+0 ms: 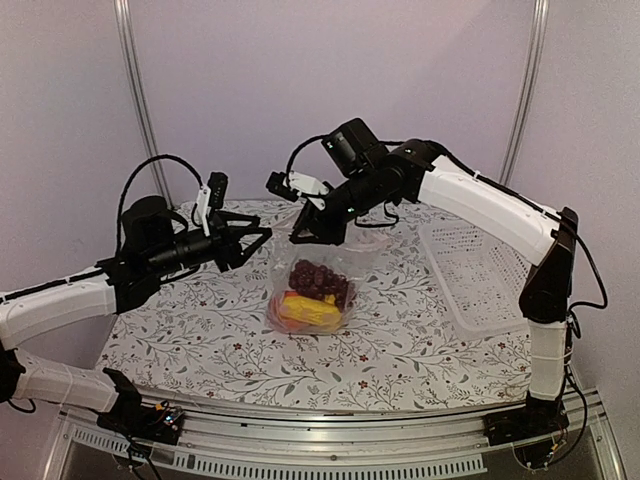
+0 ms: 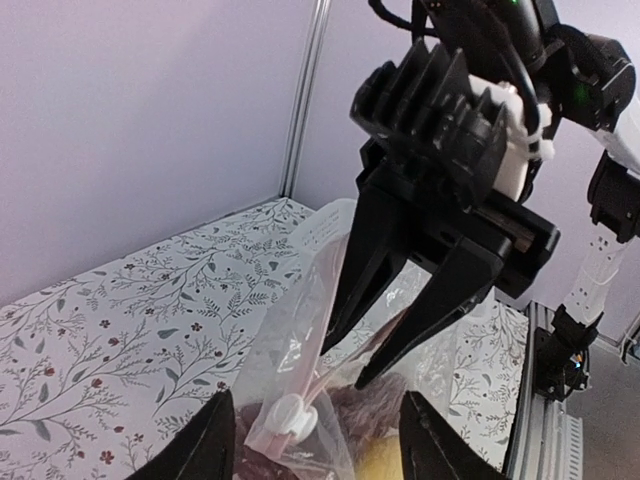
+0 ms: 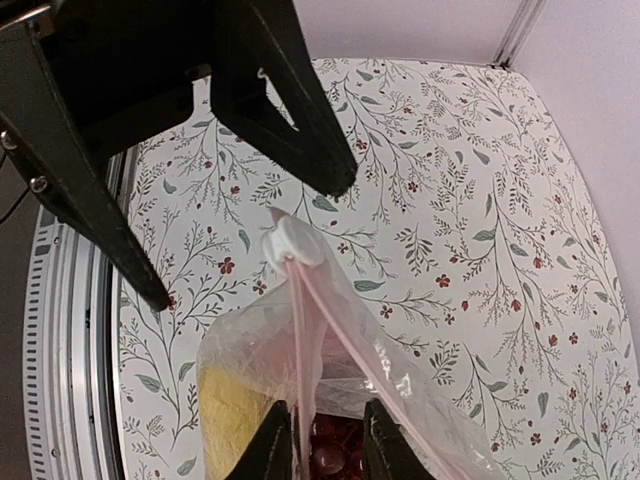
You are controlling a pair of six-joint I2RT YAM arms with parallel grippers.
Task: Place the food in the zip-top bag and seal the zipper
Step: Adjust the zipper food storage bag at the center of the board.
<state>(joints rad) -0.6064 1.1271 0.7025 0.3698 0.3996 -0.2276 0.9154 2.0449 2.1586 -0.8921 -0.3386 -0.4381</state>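
The zip-top bag [image 1: 312, 292] stands mid-table with a dark grape bunch [image 1: 318, 277] and yellow and orange food [image 1: 305, 312] inside. Its mouth rises toward my right gripper [image 1: 298, 237]. In the right wrist view the pink zipper [image 3: 305, 340] runs from a white slider [image 3: 290, 243] down between the right gripper's [image 3: 325, 445] fingers, which stand slightly apart around it. My left gripper [image 2: 320, 445] is open, its fingers on either side of the slider [image 2: 283, 418] without touching it. From the left wrist, the right gripper [image 2: 348, 365] straddles the bag's mouth edge.
A white mesh basket [image 1: 478, 272] lies at the right of the flowered tablecloth [image 1: 180, 340]. Metal posts [image 1: 135, 90] and purple walls close the back. The two grippers face each other closely above the bag.
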